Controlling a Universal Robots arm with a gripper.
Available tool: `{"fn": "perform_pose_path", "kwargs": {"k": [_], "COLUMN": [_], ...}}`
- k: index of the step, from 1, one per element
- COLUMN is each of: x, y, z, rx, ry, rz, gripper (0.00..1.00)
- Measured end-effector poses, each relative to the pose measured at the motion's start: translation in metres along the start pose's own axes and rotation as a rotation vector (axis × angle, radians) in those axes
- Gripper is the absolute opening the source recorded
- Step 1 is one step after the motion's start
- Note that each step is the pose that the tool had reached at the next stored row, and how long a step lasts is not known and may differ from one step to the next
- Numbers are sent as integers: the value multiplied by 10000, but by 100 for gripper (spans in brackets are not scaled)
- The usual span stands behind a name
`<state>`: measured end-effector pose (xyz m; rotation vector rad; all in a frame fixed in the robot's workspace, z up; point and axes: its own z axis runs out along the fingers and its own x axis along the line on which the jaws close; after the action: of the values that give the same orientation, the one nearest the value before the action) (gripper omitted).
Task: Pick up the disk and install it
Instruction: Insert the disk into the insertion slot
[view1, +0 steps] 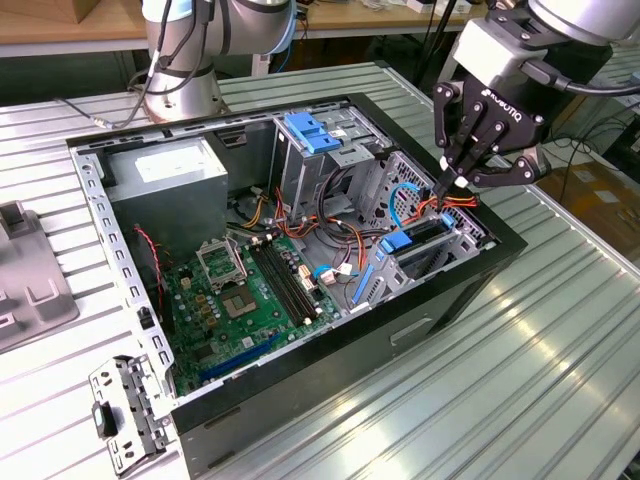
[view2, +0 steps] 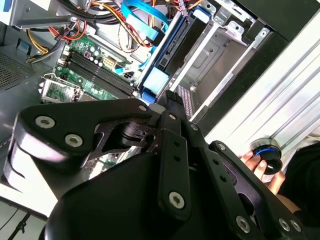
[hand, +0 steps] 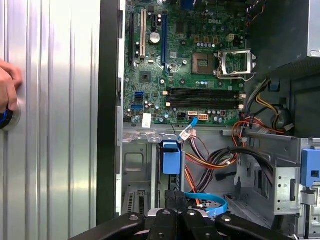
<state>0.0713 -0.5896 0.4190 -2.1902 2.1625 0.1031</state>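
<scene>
The disk (view1: 424, 236) stands on edge inside the drive cage at the exterior view's right end of the open computer case (view1: 500, 262), with its blue rail end (view1: 395, 243) facing the motherboard. My black gripper (view1: 454, 184) hangs just above the far end of the disk, fingers pressed together with nothing between them. In the second wrist view the fingers (view2: 172, 112) point at the cage, and the disk (view2: 175, 52) lies beyond them with a blue tab (view2: 156, 80). The first wrist view has the fingertips (hand: 176, 201) beside the same blue tab (hand: 171, 158).
A green motherboard (view1: 245, 295), a grey power-supply box (view1: 170, 170), a blue latch handle (view1: 312, 133) and orange, red and blue cables (view1: 410, 200) fill the case. A person's hand (view2: 260, 162) rests on a blue-black knob on the ribbed metal table (view1: 560, 370). A loose bracket (view1: 125, 410) lies outside the case.
</scene>
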Motion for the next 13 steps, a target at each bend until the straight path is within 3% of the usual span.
{"fn": "perform_pose_path", "kwargs": {"k": [8, 13], "x": [6, 11], "y": [-59, -143], "z": [53, 95], "rx": [0, -2], "ry": [-1, 0], "rz": [1, 0], "gripper": [11, 11]}}
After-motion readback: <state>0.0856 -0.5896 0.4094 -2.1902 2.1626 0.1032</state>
